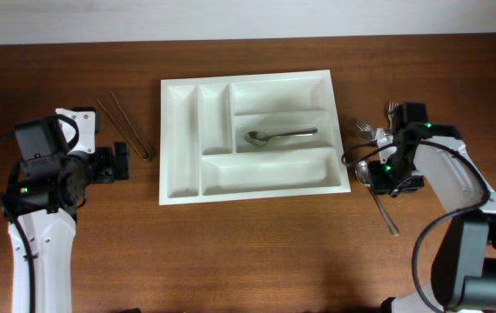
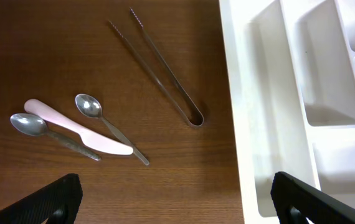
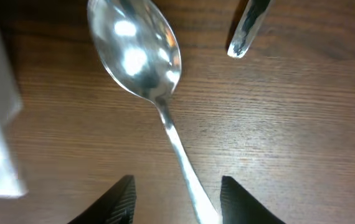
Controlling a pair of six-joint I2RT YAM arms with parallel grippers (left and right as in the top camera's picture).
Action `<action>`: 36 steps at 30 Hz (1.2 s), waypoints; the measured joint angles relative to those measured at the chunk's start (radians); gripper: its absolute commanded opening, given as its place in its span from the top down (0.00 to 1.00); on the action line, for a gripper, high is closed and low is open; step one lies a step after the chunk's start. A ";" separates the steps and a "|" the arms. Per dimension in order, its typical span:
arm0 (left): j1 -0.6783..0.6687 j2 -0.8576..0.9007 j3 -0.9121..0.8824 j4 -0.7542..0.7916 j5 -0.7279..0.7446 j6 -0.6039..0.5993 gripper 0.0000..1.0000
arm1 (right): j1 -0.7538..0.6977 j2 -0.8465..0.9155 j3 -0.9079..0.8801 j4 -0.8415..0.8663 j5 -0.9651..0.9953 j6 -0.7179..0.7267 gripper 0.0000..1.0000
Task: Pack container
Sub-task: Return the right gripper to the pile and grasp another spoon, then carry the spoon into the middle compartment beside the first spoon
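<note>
Right gripper (image 3: 177, 200) is spread open, holding nothing, straddling the handle of the shiny steel tablespoon (image 3: 137, 53) just right of the big white plastic cutlery tray (image 1: 168, 139), bowl end nearest the tray.

Spoon (image 1: 280, 136) in container's (image 1: 181, 148) middle long compartment; tongs (image 1: 129, 127) left of container; forks (image 1: 366, 130), second spoon (image 3: 137, 53) right.

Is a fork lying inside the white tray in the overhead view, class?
No, the container holds only one spoon, lying in its middle long compartment.
</note>
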 measured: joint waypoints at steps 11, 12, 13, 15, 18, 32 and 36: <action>0.000 0.000 0.000 0.000 0.000 0.000 0.01 | 0.000 0.089 -0.036 0.090 0.016 -0.011 0.54; 0.000 0.000 0.000 0.000 0.000 0.000 0.01 | 0.000 0.096 -0.036 0.089 0.015 -0.011 0.57; 0.000 0.000 0.000 0.000 0.000 0.000 0.01 | 0.000 0.104 -0.036 0.089 0.016 -0.013 0.59; 0.000 0.000 0.000 0.000 0.000 0.000 0.01 | 0.000 0.119 -0.036 0.093 0.016 -0.011 0.63; 0.000 0.000 0.000 0.000 0.000 0.000 0.01 | 0.000 0.133 -0.035 0.100 0.014 0.001 0.73; 0.000 0.000 0.000 0.000 0.000 0.000 0.01 | 0.007 0.136 -0.033 0.104 0.008 0.131 0.96; 0.000 0.000 0.000 0.000 0.000 0.000 0.01 | 0.007 0.136 -0.026 0.082 0.011 0.151 0.96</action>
